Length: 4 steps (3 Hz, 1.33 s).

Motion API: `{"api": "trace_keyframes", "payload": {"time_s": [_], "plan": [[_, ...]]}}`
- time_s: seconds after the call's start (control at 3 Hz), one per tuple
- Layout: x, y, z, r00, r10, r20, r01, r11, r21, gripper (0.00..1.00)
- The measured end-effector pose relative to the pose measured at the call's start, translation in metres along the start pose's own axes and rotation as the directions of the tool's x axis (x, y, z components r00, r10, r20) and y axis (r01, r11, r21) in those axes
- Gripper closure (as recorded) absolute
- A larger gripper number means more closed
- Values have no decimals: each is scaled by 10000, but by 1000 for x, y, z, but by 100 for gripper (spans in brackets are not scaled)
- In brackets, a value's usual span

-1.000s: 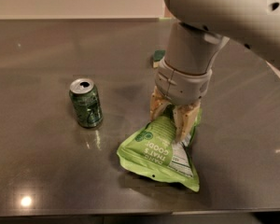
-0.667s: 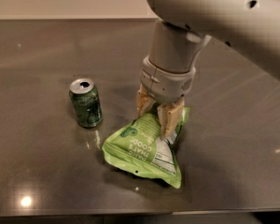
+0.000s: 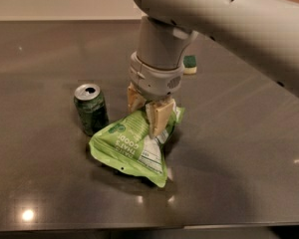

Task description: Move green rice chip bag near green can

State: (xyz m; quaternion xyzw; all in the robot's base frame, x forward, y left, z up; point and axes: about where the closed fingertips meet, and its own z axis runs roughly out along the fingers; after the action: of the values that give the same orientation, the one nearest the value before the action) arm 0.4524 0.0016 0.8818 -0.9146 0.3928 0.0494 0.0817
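Note:
The green rice chip bag is a crinkly lime-green pouch with white lettering and a nutrition label, lying on the dark table just right of the green can. The green can stands upright, dark green with a silver top; the bag's left edge is right next to its base. My gripper comes straight down from the grey arm and is opening at the bag's upper edge, its tan fingers letting go of the foil.
A small green-topped yellow sponge lies behind the arm at the back. The table's front edge runs along the bottom. The big grey arm fills the upper right.
My gripper has dragged the bag leftward across the table, from well right of the can to right next to it. The can has not moved.

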Motion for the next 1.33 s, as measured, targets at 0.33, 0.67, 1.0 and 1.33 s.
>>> {"api": "trace_keyframes", "payload": {"time_s": [0.33,0.67,1.0,1.33], "plan": [[2,-14,0,9999,85,-89,-84,9999,136,59],[7,-26,0,9997,41,-227,-35,9997,256,35],[6,-27,1,9997,27,-225,-20,9995,305,12],[6,-29,1,9997,13,-226,-5,9994,349,0]]}}
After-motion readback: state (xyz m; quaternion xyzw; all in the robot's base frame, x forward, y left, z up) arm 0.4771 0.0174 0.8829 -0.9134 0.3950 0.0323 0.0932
